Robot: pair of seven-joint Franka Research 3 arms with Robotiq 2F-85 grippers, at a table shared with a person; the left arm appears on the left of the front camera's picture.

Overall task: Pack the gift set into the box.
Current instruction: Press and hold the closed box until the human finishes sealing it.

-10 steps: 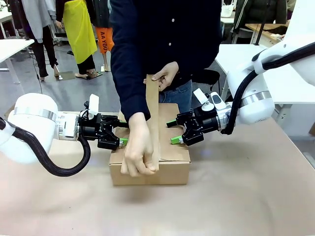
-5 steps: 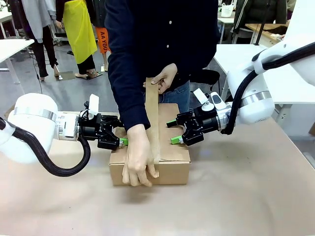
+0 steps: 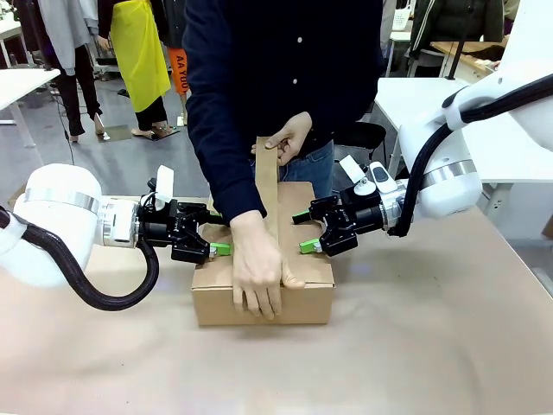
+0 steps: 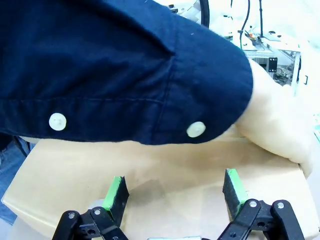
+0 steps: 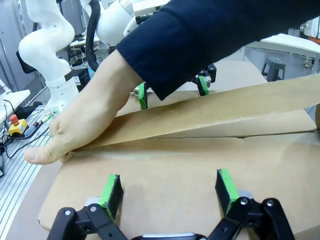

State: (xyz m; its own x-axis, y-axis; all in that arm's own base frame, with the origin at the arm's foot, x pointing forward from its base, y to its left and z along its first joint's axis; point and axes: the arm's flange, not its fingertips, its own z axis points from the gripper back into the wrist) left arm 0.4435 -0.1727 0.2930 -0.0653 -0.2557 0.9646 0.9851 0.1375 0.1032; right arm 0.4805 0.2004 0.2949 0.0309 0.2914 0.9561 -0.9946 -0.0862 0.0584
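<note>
We see the box [image 3: 263,281] at table centre, long axis 12 to 6 o'clock, our left tool [image 3: 210,242] at its 9 and right tool [image 3: 314,239] at its 3, both spread open and empty, while a person's hand [image 3: 257,272] presses tape [image 3: 268,188] down.

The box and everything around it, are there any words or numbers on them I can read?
Box: plain brown, with no print on the sides that show.
Brown strip the person is pressing down: no print.
Orange thing far behind the person: dark letters, maybe "AA VOO", too small and blurred to be sure.
Nothing else can be read.
</note>
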